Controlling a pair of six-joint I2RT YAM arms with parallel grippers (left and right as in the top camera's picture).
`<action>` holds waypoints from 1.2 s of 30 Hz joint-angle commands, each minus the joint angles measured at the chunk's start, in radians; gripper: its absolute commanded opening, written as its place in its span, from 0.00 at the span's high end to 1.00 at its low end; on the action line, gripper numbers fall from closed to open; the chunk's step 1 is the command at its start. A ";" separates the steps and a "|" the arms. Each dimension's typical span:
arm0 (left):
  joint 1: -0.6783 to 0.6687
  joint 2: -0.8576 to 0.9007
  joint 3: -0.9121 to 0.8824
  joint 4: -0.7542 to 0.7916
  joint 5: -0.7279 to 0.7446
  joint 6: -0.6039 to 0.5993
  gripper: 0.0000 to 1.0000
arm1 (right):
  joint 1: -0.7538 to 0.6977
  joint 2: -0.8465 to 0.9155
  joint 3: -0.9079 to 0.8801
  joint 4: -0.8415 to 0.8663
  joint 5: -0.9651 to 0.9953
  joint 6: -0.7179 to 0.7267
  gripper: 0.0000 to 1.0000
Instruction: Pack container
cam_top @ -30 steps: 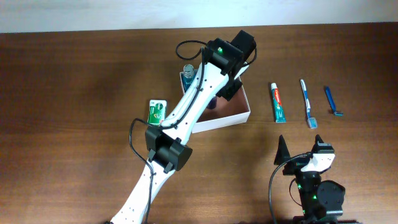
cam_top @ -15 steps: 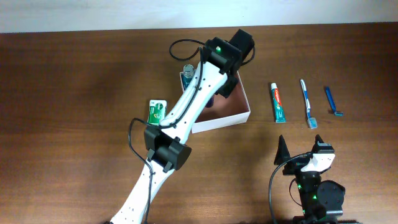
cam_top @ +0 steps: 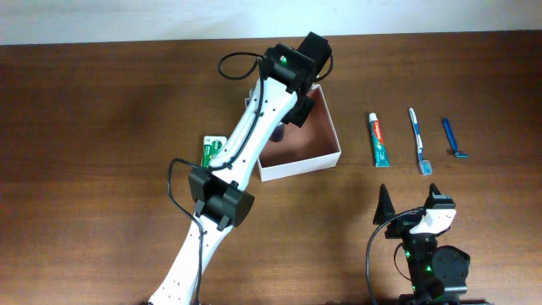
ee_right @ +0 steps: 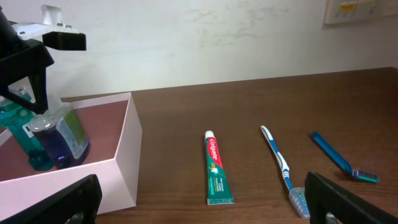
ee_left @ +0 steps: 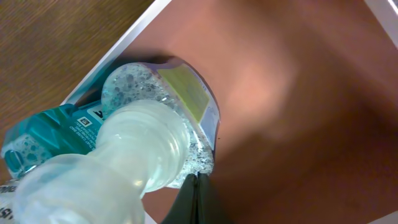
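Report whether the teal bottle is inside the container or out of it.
Inside. In the right wrist view the teal bottle sits behind the white front wall of the container, over its reddish-brown floor.

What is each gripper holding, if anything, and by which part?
The teal bottle, inside the container, is beside the closed fingers of the left gripper, which holds nothing. The right gripper is open, holding nothing.

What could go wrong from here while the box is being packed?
1. The left tool sits close beside the mouthwash bottle and a smaller bottle in a corner of the cardboard box; moving off could tip them.
2. Fallen bottles would take floor space needed by the toothpaste, toothbrush and razor, all outside on the table.
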 commanded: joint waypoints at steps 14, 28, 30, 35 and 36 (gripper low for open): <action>-0.103 -0.083 -0.007 0.043 0.147 0.006 1.00 | -0.008 -0.008 -0.008 0.000 -0.005 -0.001 0.01; -0.167 -0.082 -0.021 0.064 0.181 0.019 1.00 | -0.008 -0.006 -0.008 0.000 -0.005 -0.001 0.01; -0.168 -0.082 -0.021 0.127 0.188 0.038 1.00 | -0.008 -0.006 -0.008 0.000 -0.005 -0.001 0.01; -0.168 -0.082 -0.024 0.267 0.241 0.051 1.00 | -0.008 -0.006 -0.008 0.000 -0.005 -0.001 0.02; -0.168 -0.082 -0.029 0.282 0.247 0.051 1.00 | -0.008 -0.006 -0.008 0.000 -0.005 -0.001 0.02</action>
